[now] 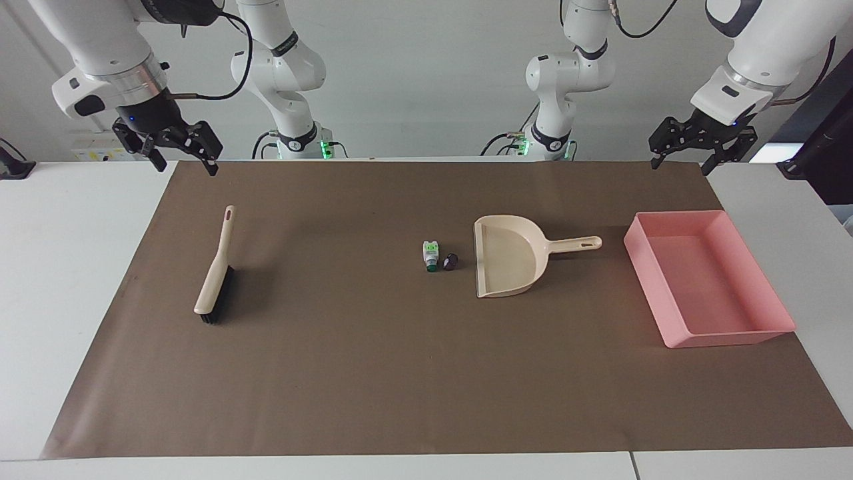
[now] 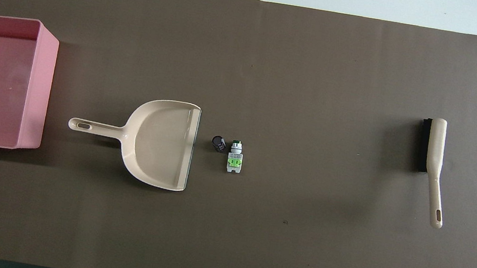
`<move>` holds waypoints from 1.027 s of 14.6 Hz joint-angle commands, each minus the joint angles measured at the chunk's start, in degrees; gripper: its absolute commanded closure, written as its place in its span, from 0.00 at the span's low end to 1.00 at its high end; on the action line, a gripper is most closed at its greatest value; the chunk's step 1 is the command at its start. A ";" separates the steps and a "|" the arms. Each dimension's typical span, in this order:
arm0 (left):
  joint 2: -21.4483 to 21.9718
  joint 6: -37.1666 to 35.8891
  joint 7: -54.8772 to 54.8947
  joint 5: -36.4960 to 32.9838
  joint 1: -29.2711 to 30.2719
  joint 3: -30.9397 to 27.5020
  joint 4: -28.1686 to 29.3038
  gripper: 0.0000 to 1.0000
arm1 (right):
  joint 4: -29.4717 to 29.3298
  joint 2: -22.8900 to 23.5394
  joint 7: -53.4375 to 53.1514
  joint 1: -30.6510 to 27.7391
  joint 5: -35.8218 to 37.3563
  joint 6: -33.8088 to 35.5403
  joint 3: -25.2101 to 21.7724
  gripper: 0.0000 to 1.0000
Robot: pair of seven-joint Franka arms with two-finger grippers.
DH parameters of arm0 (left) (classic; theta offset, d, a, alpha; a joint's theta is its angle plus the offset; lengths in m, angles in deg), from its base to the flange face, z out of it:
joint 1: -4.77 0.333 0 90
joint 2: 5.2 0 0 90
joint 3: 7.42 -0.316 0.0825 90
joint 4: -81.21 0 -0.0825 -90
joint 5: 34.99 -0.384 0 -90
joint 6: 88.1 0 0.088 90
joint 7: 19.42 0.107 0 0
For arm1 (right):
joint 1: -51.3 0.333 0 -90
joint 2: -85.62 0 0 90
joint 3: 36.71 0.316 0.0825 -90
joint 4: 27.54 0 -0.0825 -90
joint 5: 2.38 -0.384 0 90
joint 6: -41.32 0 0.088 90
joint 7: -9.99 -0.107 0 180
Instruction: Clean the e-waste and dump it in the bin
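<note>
I am logging: pink bin (image 1: 710,333) lying frame right in the facing view; dustpan (image 1: 510,263) and e-waste (image 1: 432,256) sitting centre. This view is showing the left gripper (image 1: 688,157) and right gripper (image 1: 183,160), fingers spread, hanging empty.

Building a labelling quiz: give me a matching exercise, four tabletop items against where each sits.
Things:
1. beige plastic dustpan
2. shallow pink plastic bin
3. beige-handled brush with black bristles
4. small black e-waste piece

Places:
A. right arm's end of the table
B. left arm's end of the table
C. between the white-and-green e-waste piece and the dustpan's mouth
D. mid-table, handle pointing at the bin

Pairs: 1-D, 2-B, 3-A, 4-C
</note>
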 commanded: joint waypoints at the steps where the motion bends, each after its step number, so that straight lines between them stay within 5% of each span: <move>1: 1.69 4.36 14.91 -0.02 -2.58 0.46 4.73 0.02 | 2.00 -0.89 0.49 -0.83 0.09 -0.15 0.49 0.01; 6: 2.04 8.22 34.70 -0.02 -5.23 0.72 11.23 0.03 | 27.03 -8.54 1.54 -1.71 -0.17 -21.15 -0.21 0.01; 12: 1.96 23.95 42.12 -0.11 -10.15 1.07 27.06 0.03 | 39.09 -4.15 5.85 -7.59 -0.17 -34.15 -0.30 0.01; 15: 0.81 36.49 42.21 -0.11 -11.55 1.07 35.48 0.04 | 40.77 -1.95 6.64 -8.39 -0.26 -35.14 -0.21 0.01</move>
